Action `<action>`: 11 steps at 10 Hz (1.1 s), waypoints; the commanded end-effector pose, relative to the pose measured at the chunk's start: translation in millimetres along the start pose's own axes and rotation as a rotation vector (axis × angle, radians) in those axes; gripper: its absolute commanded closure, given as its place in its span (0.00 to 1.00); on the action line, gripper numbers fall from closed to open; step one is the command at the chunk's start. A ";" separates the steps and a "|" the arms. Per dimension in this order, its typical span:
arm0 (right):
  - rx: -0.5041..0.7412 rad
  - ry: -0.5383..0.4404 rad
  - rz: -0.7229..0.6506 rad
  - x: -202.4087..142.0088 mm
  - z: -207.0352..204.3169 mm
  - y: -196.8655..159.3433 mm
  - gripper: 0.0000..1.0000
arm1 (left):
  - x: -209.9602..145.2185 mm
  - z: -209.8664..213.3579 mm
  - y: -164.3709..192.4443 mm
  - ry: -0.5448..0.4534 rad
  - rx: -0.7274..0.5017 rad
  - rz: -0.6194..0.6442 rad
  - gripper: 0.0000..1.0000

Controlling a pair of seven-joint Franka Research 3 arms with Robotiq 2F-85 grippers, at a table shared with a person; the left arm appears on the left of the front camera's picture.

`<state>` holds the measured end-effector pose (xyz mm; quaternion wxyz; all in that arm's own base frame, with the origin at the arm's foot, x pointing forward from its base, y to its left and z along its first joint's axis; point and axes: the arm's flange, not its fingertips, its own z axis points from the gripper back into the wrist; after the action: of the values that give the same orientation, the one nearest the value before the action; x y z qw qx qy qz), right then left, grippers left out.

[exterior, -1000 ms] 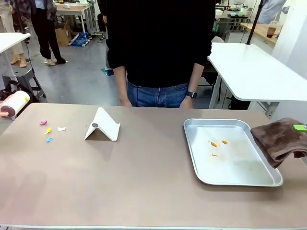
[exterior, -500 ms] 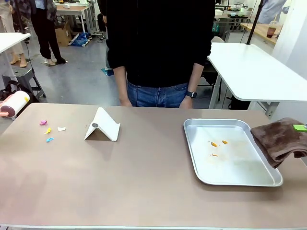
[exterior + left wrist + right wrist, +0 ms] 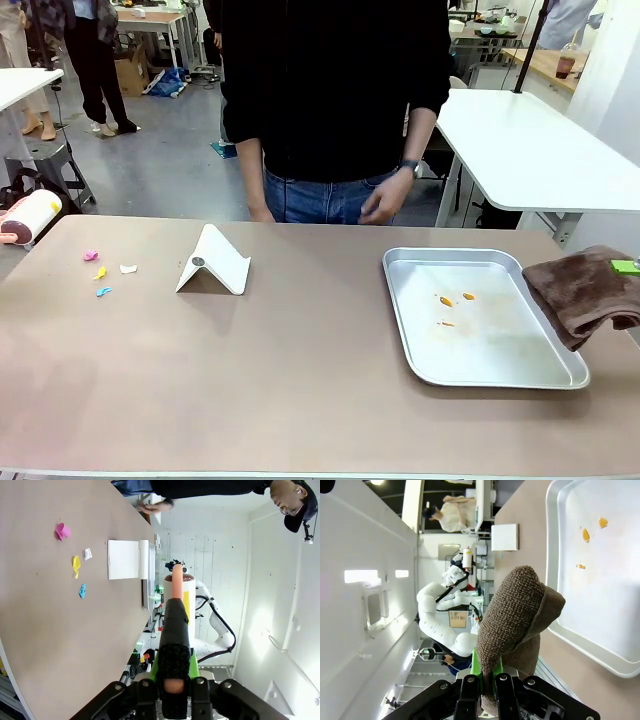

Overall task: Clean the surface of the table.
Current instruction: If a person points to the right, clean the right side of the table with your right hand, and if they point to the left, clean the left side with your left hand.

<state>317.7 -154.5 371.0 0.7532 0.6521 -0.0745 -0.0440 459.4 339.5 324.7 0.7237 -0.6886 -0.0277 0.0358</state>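
Holding a tool in each gripper, the robot seems about to start cleaning. Its left gripper (image 3: 173,682) is clamped on a black-handled roller tool (image 3: 175,630), seemingly a lint roller. Its right gripper (image 3: 489,680) is clenched on a brown knitted cloth (image 3: 580,290). The wide tan-brown table (image 3: 300,380) stretches beside both. Small coloured paper scraps (image 3: 100,270) lie near the left gripper, so the next move probably calls for lowering the roller onto them.

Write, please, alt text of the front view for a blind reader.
A tan table holds a silver tray with orange stains, a white folded stand and coloured scraps. A brown cloth is at the right edge, a white roller at the left; a person stands behind.
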 end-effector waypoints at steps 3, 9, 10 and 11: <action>0.004 0.005 0.003 -1.1 1.7 2.0 1.00 | -2.0 -0.3 -2.5 0.002 -0.005 -0.011 1.00; 0.004 0.005 0.003 -1.1 1.7 2.0 1.00 | -2.0 -0.3 -2.5 0.002 -0.005 -0.011 1.00; 0.004 0.005 0.003 -1.1 1.7 2.0 1.00 | -2.0 -0.3 -2.5 0.002 -0.005 -0.011 1.00; 0.004 0.005 0.003 -1.1 1.7 2.0 1.00 | -2.0 -0.3 -2.5 0.002 -0.005 -0.011 1.00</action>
<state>317.7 -154.5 371.0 0.7532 0.6521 -0.0744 -0.0440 459.4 339.5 324.7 0.7237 -0.6886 -0.0277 0.0358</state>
